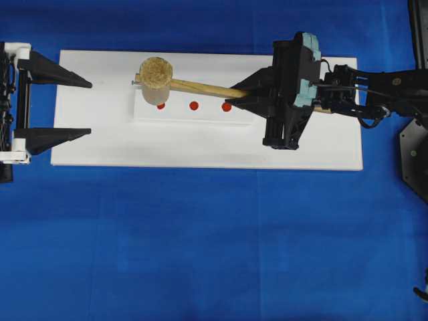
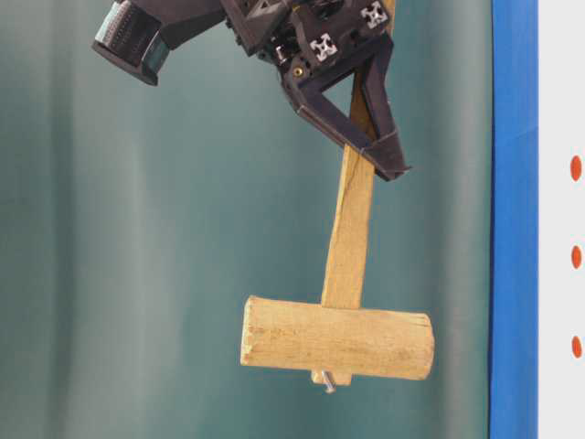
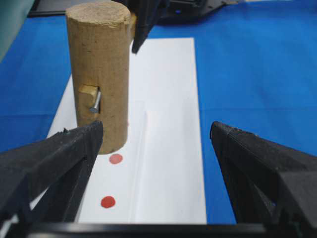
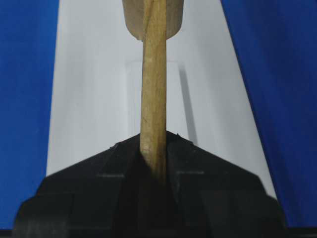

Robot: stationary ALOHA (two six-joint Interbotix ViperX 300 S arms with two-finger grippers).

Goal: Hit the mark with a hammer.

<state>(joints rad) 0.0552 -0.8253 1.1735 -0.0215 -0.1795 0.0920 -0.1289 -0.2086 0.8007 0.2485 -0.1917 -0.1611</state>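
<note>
Right gripper (image 1: 249, 95) clenches wooden mallet (image 1: 156, 73) handle; head raised over outer dot; middle red dot (image 1: 194, 105) unstruck; left gripper (image 1: 85, 107) spread, empty.

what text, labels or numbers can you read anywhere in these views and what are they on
None: no readable word, label, brand or number in any view.
hammer: bare wood, no print.
White block: only three red dots, the mark in the middle.
right gripper: plain black fingers.
</note>
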